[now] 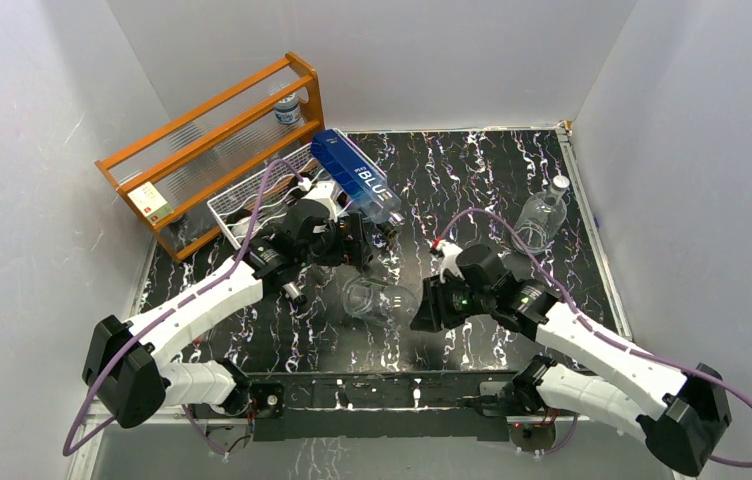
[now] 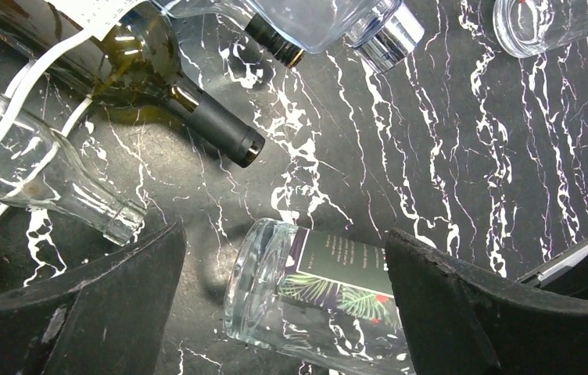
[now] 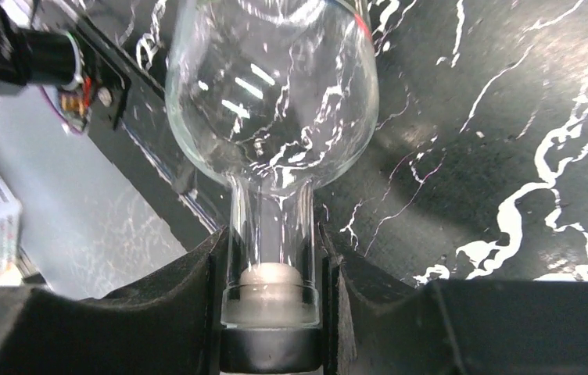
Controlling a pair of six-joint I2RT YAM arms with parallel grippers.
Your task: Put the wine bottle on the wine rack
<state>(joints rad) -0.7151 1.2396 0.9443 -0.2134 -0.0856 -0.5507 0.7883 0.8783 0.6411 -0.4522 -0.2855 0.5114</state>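
Observation:
A clear wine bottle [image 1: 377,300] with a dark leafy label lies on its side near the table's middle. My right gripper [image 1: 424,310] is shut on its corked neck [image 3: 271,234]. Its body [image 3: 271,86] points away from that gripper. I cannot tell whether it touches the table. My left gripper [image 1: 357,255] is open just above the bottle's base [image 2: 306,289], with the jaws wide on either side and not touching it. The white wire wine rack [image 1: 237,200] stands at the back left, behind the left gripper. Its wires [image 2: 17,101] show in the left wrist view.
A dark green bottle [image 2: 158,86] and a clear bottle [image 2: 41,172] lie on the rack, necks sticking out. A blue bottle [image 1: 357,180] leans over the rack's right end. The orange wooden shelf [image 1: 212,130] stands behind. Another clear bottle [image 1: 542,215] stands at the far right.

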